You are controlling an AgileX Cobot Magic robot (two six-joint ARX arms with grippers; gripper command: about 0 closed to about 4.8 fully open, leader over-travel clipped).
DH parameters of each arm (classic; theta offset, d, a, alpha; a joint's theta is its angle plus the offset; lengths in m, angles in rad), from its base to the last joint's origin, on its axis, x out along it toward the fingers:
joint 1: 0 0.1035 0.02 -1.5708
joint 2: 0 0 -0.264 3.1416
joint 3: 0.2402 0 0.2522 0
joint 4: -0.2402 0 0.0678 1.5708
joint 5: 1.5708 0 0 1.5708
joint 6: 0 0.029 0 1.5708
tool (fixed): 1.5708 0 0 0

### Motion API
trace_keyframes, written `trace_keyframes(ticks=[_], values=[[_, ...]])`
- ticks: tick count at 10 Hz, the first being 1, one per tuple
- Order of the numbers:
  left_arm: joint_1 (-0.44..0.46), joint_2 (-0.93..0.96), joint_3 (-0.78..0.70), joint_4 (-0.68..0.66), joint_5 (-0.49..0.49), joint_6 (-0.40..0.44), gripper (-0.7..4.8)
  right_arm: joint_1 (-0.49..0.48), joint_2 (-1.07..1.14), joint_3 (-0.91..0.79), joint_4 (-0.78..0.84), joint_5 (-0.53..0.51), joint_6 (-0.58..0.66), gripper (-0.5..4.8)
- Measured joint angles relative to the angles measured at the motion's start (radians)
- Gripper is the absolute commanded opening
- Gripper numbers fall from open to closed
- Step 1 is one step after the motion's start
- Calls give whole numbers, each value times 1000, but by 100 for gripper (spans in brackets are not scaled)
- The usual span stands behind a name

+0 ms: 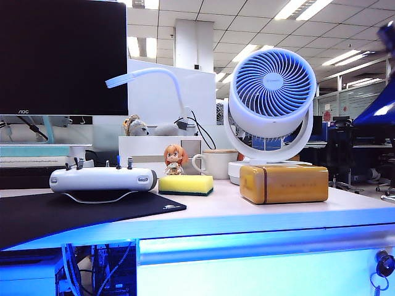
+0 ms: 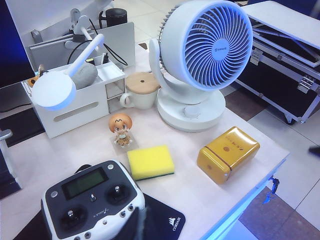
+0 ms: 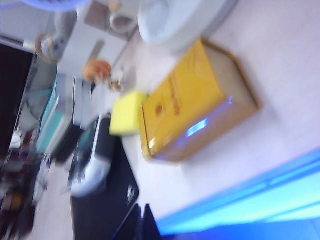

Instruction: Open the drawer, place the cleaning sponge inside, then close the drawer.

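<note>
1. The drawer (image 1: 259, 271) is closest, shut under the desk edge. Its front is smooth, shiny white and glows blue. A small black lock (image 1: 385, 265) with keys sits at its right end.
2. The cleaning sponge (image 1: 186, 184) lies flat on the desk (image 1: 247, 213). It is a soft yellow foam block with a thin dark green bottom.
3. A shiny amber box (image 1: 284, 184) with rounded corners sits near it.
4. A small doll (image 1: 174, 160) with orange hair stands just behind the sponge.
5. A round white fan (image 1: 271, 92) stands behind the box.
6. The left gripper (image 2: 137, 227) hangs above the grey controller (image 2: 92, 202); it is clenched and holds nothing.
7. The right gripper (image 3: 141, 222) is blurry, dark, clenched and holds nothing, over the desk edge.
</note>
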Motion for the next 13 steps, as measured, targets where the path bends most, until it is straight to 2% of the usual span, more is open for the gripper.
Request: trace_keyframes(ticks=[4,6,8,9,11,13], values=[[0,2,0,3,3,0,-6,-8,179,-113,235,-53,4,-5],[0,3,0,3,3,0,-6,-16,308,-111,272,-89,13,-4],[0,3,0,3,3,1,-6,-40,443,-112,373,-180,19,-4],[0,3,0,3,3,1,-6,-61,505,-112,511,-242,19,-4],[0,3,0,3,3,1,-6,-116,555,-112,666,-341,19,-4],[0,3,0,3,3,1,-6,-188,555,-114,690,-370,19,-4]])
